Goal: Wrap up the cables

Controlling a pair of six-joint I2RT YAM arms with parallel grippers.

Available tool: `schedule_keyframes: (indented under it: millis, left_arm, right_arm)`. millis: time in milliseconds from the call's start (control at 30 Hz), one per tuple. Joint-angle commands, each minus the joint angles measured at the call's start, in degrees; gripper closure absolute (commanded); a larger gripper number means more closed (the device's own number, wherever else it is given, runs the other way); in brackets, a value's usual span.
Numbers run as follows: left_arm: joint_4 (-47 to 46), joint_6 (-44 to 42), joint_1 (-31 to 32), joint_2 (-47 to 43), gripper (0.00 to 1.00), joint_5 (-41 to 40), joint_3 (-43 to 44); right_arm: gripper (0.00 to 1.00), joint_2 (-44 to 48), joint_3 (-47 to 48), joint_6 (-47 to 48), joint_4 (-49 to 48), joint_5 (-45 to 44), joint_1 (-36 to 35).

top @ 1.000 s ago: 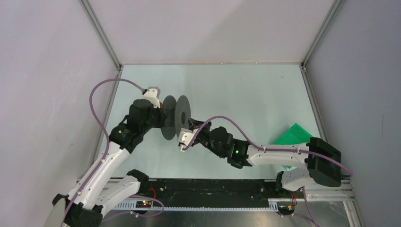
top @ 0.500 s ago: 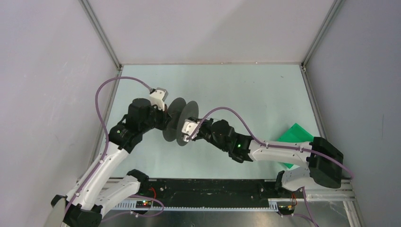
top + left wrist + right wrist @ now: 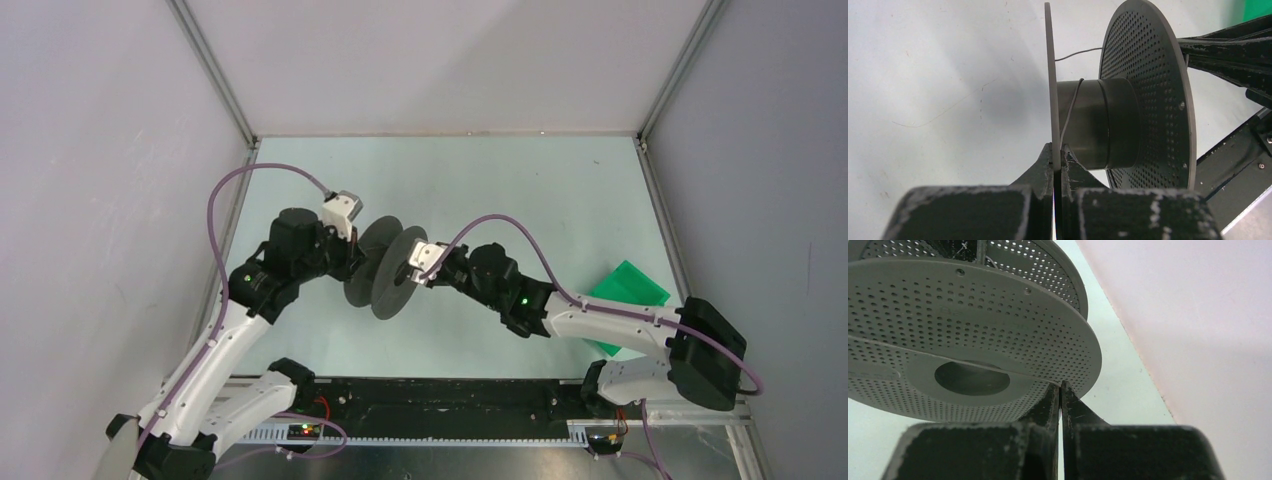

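The big dark grey spool hangs above the table between my two arms. My left gripper is shut on the edge of its near flange; in the left wrist view the fingertips pinch that thin disc. The hair-fine cable loops once round the hub and runs off to the upper right. My right gripper is shut, and in the right wrist view its tips pinch the cable, which stretches across the perforated flange.
A green flat object lies at the table's right side, beside the right arm. Purple arm cords arch over both wrists. Grey walls enclose the pale table on three sides.
My right gripper has moved slightly to the right, staying at the spool's right face. The left arm has turned the spool and shifted it slightly right.
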State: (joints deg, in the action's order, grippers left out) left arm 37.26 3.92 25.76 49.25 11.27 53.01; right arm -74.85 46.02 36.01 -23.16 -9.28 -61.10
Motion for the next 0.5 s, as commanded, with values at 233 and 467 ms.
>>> schedule_keyframes:
  millis: [233, 467]
  left_arm:
    - [4.1, -16.2, 7.0, 1.9, 1.0, -15.1, 1.4]
    - [3.9, -16.0, 9.1, 5.1, 1.0, -21.5, 4.3]
  right_arm:
    - [1.0, 9.9, 1.2, 0.9, -1.3, 3.9, 1.9]
    - [1.0, 8.0, 5.5, -0.3, 3.5, 4.5, 2.3]
